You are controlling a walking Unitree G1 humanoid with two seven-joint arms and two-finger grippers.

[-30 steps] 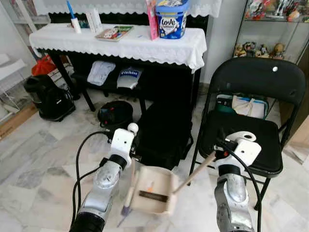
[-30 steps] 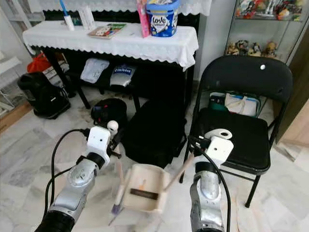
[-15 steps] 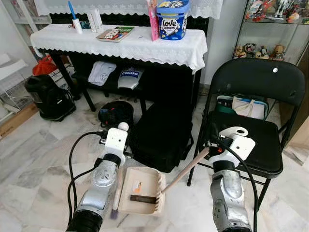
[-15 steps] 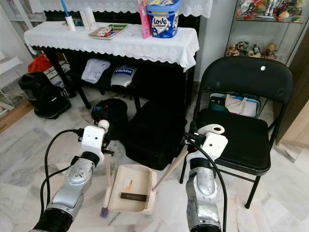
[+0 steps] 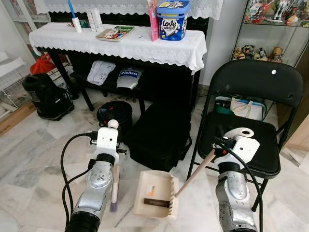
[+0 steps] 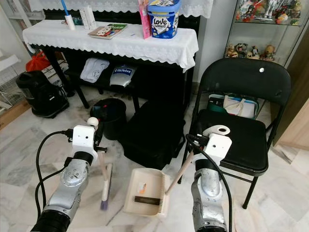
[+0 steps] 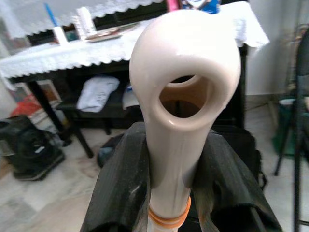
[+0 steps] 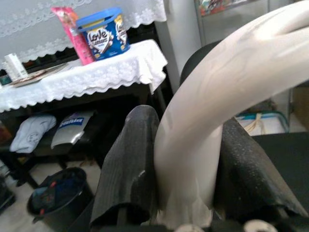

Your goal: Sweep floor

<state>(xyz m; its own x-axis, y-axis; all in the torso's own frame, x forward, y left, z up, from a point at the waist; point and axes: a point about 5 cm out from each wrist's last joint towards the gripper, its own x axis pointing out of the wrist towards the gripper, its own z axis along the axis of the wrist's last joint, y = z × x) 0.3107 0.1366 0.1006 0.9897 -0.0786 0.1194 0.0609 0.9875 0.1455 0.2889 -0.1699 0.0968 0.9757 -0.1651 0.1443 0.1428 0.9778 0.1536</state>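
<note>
You can't see the fingertips of the left gripper (image 7: 166, 193); its black fingers (image 7: 118, 188) run off the wrist picture's edge, and the cream broom handle (image 7: 181, 92) clamped between them hides the gap. The right gripper (image 8: 188, 179) is likewise cut off, its dustpan handle (image 8: 227, 92) leaving the frame. From the head, the broom (image 6: 105, 186) bristles are too small to read. The label on the dustpan (image 5: 155, 198) is illegible. The figurines (image 5: 273, 8) on the glass shelf are cropped
</note>
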